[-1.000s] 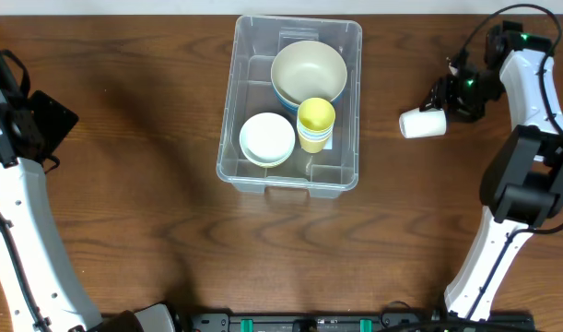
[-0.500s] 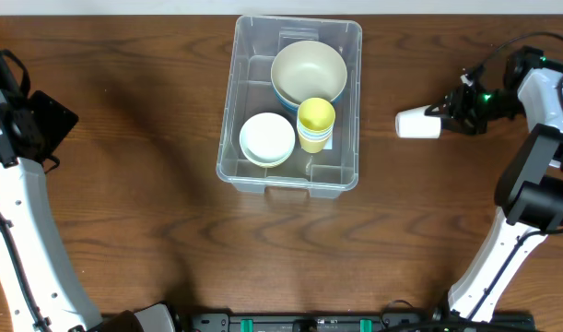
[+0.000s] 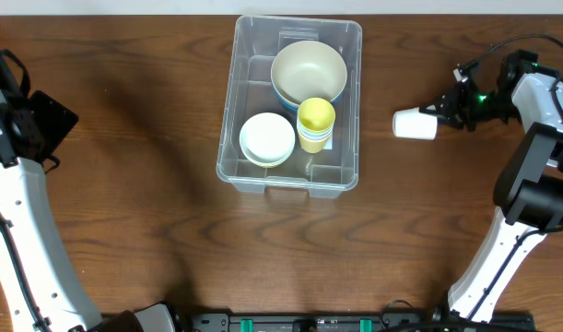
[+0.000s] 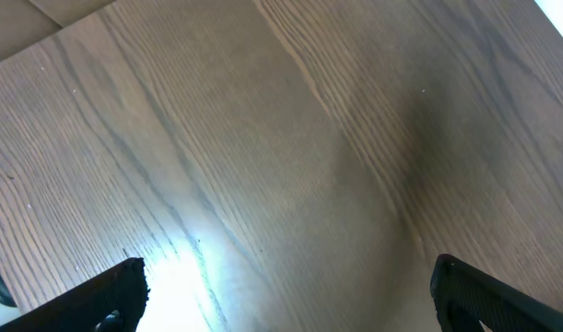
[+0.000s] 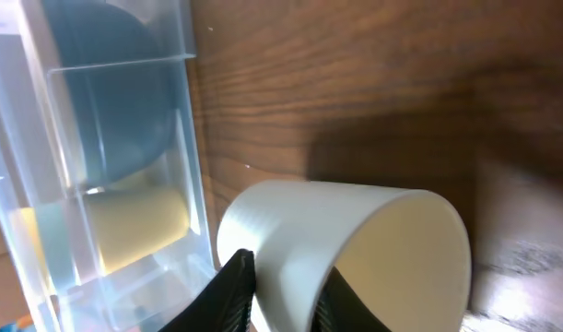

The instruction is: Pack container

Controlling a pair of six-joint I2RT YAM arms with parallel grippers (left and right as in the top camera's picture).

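Observation:
The container (image 3: 298, 20) is a large clear bin at the table's top centre. It holds a cream bowl (image 3: 309, 70) nested in a blue one, stacked white bowls (image 3: 267, 138) and stacked yellow cups (image 3: 316, 123). My right gripper (image 3: 439, 111) is shut on the rim of a white cup (image 3: 416, 124), held sideways to the right of the container. In the right wrist view the gripper (image 5: 286, 281) has one finger outside and one inside the cup (image 5: 336, 231), with the container (image 5: 193, 138) to the left. My left gripper (image 3: 41, 124) is open and empty at the far left, over bare wood (image 4: 290, 286).
The wooden table (image 3: 134, 231) spreads all round the container. The right arm's base and links (image 3: 530, 194) stand along the right edge. The left arm (image 3: 23, 240) runs down the left edge.
My right wrist has turned and the white cup has shifted a little left toward the container. The left arm has not moved.

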